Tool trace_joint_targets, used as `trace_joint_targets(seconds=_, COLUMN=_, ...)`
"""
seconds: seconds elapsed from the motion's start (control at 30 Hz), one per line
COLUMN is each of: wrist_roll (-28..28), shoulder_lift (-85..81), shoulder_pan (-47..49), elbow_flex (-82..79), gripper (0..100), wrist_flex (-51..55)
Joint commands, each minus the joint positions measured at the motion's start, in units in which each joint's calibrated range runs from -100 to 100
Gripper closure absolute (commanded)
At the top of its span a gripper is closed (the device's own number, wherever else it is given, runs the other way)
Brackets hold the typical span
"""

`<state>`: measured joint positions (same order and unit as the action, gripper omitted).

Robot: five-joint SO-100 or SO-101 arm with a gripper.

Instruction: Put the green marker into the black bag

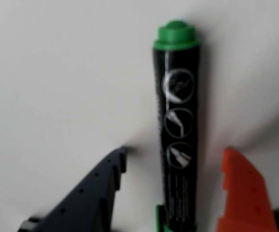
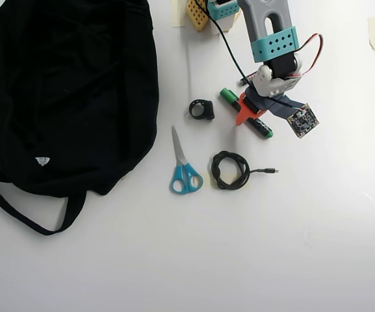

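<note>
White counter (image 2: 317, 247), evenly lit. Black bag (image 2: 70, 91) lay at overhead left; blue-handled scissors (image 2: 184, 170) and coiled black cable (image 2: 231, 170) lay mid-counter. Gripper (image 1: 174, 181) was part open, straddling the green marker (image 1: 179, 130) flat on the counter, not clamped.

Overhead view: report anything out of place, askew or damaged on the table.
Nothing stands out. The green marker lies flat and intact between the open tool's fingers, and the black bag, scissors, coiled cable and small black ring lie separately, undamaged.

Gripper (image 1: 173, 193) low, jaws part open.
</note>
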<state>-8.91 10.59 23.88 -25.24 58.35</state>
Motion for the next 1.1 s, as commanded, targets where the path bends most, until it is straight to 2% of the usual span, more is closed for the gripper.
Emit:
trace_joint_targets(seconds=0.0, wrist_roll=-0.2, shoulder_lift=0.2, shoulder_pan=0.4, elbow_flex=0.9, gripper=75, wrist_flex=-0.8)
trace_joint_targets(seconds=0.1, wrist_roll=-0.2, shoulder_lift=0.2, shoulder_pan=0.4, elbow_flex=0.9, gripper=76, wrist_flex=-0.8)
trace_joint_targets(seconds=0.27, wrist_roll=-0.2, shoulder_lift=0.2, shoulder_pan=0.4, elbow_flex=0.9, gripper=86, wrist_flex=-0.8)
trace_joint_targets(seconds=0.47, wrist_roll=-0.2, shoulder_lift=0.2, shoulder_pan=0.4, elbow_flex=0.9, gripper=89, wrist_flex=-0.8)
trace_joint_targets(seconds=0.63, wrist_roll=0.0, shoulder_lift=0.2, shoulder_pan=0.4, elbow_flex=0.9, gripper=97, wrist_flex=-0.8)
trace_joint_targets(seconds=1.07, wrist_roll=0.0, shoulder_lift=-0.8, shoulder_pan=0.4, elbow_flex=1.6, gripper=98, wrist_flex=0.0)
